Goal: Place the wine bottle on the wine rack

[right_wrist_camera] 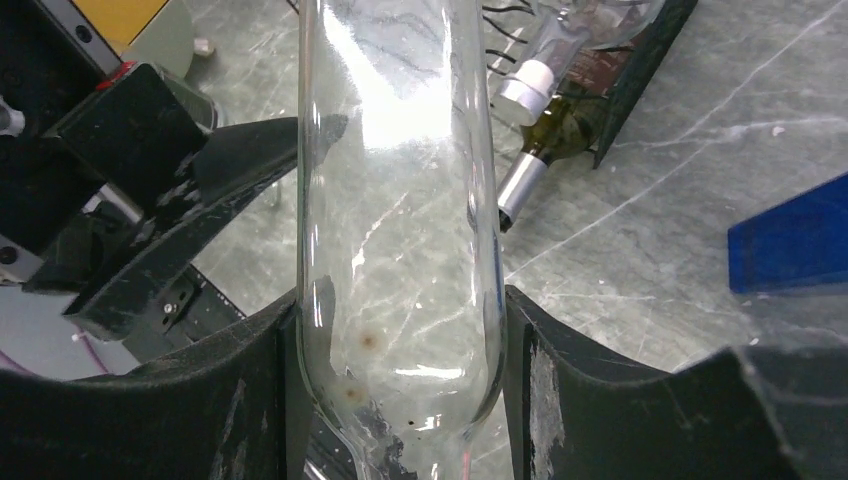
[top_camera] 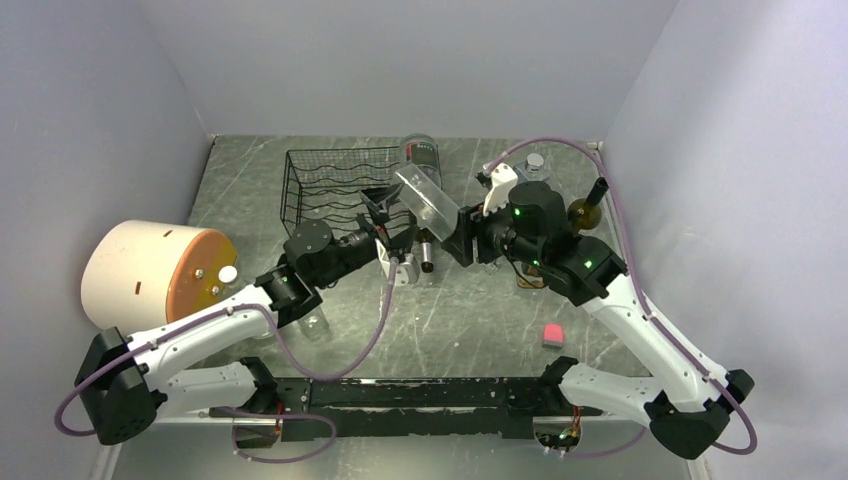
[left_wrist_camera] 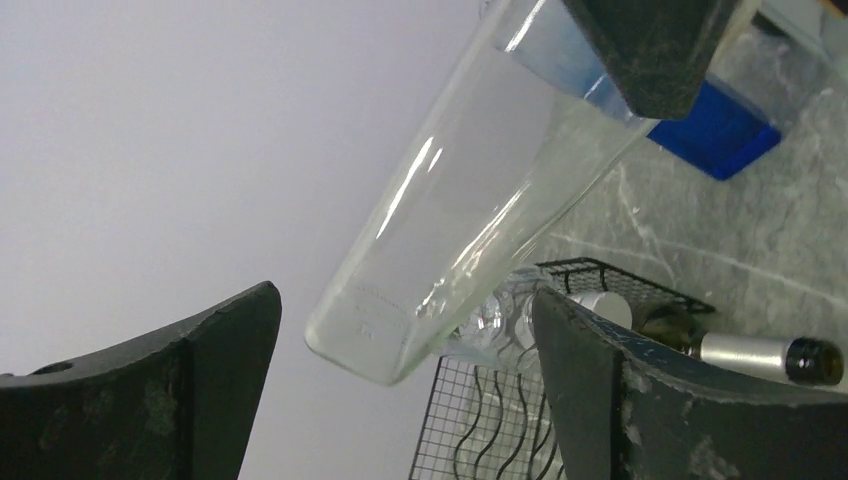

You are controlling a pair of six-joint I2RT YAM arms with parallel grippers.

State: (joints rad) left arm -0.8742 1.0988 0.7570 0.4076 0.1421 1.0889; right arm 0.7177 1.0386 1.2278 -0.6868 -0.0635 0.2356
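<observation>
Jaws: right gripper (right_wrist_camera: pixel 400 340) clamped on clear wine bottle (top_camera: pixel 425 198); left gripper (left_wrist_camera: pixel 405 315) spread wide, gripping nothing. Bottle aloft, tilted, just right of wine rack (top_camera: pixel 320 185). Racking not yet done.

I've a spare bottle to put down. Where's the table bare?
Bare: the front middle of the table, between the left arm, the pink block and the base rail; the strip between the rack and the left wall. Crowded: from the rack to the right arm, around the held bottle, and the right rear corner.
</observation>
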